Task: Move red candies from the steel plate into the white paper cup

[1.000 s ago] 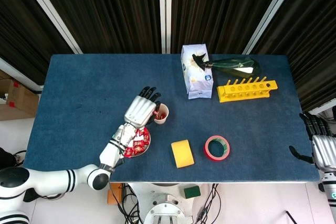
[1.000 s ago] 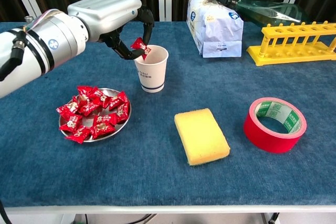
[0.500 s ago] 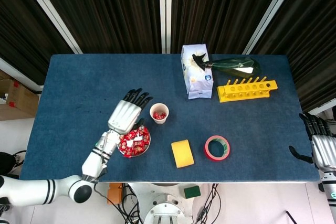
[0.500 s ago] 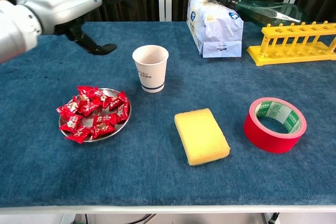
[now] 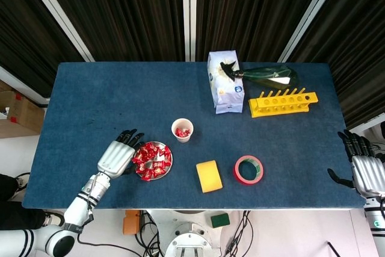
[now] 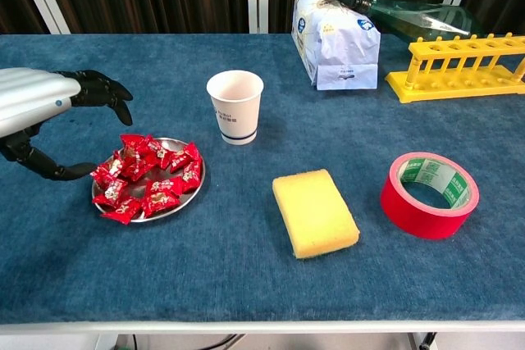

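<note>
Beside the steel plate (image 6: 194, 195) of red candies (image 6: 148, 174), just left of it, the left hand (image 6: 49, 116) hovers open and empty, away from the paper cup (image 6: 235, 106).

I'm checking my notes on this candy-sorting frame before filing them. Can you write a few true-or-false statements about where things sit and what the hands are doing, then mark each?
1. The left hand holds a red candy over the white paper cup. False: it is empty, fingers apart, beside the steel plate.
2. Red candies already lie inside the cup. True.
3. The yellow sponge lies between the plate and the red tape roll. True.
4. The steel plate is empty. False: many red candies remain on it.
5. The right hand rests on the tape roll. False: it sits at the table's far right edge, apart from it.
</note>
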`<state>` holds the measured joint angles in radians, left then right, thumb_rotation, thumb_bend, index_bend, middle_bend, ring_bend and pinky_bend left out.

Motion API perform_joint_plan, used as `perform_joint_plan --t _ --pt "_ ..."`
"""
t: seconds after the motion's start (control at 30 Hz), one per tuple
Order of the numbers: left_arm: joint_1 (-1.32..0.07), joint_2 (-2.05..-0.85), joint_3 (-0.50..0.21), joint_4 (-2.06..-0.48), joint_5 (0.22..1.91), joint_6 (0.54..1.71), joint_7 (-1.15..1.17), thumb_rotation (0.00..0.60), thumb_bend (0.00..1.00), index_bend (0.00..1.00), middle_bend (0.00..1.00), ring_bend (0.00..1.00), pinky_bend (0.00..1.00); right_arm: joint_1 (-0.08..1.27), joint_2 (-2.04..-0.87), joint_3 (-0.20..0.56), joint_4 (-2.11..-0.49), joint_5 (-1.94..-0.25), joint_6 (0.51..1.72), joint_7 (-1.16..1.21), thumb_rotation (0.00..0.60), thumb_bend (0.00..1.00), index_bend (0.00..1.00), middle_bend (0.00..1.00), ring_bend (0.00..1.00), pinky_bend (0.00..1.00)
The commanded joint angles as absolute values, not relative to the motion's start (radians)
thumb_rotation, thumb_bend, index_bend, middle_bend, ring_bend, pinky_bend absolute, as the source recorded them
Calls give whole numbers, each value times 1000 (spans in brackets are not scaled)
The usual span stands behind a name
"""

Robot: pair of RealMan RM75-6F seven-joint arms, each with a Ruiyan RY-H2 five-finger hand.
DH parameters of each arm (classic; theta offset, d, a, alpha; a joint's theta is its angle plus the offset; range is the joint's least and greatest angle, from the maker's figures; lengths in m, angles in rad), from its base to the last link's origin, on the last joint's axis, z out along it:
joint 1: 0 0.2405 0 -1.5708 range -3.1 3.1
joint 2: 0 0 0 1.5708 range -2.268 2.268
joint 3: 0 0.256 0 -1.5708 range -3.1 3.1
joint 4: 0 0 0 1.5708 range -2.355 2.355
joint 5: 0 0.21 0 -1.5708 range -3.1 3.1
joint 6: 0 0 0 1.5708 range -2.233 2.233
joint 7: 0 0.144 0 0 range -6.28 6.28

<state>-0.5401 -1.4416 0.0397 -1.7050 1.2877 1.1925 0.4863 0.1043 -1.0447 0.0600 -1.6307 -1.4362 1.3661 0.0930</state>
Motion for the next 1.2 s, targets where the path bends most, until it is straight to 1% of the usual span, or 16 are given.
perform_joint_plan --t 0.03,0.13,0.23,0.57,0.97,1.2 --pt "-520 -1482 27 -1661 1247 1196 523 600 263 254 103 13 107 106 -1045 59 -1632 -1437 1364 91 600 240 16 14 0 0" --pt "-522 -1495 10 -1656 1186 1172 562 600 261 264 100 13 107 106 -1044 60 -1631 -1436 1363 93 600 239 16 14 0 0" --pt "-523 -1506 -2 -1647 1157 1161 571 600 261 302 99 14 107 105 -1041 63 -1630 -1432 1365 100 600 240 16 14 0 0" --pt "-524 -1518 -16 -1641 1165 1148 554 600 261 399 109 13 107 108 -1040 61 -1628 -1432 1358 104 600 240 16 14 0 0" --pt "-529 -1522 -20 -1641 1175 1124 540 600 261 402 109 13 107 112 -1043 63 -1626 -1426 1352 100 600 240 16 14 0 0" --pt "-534 -1517 -14 -1651 1186 1107 541 600 261 360 109 13 107 112 -1042 62 -1626 -1426 1351 101 600 240 16 13 0 0"
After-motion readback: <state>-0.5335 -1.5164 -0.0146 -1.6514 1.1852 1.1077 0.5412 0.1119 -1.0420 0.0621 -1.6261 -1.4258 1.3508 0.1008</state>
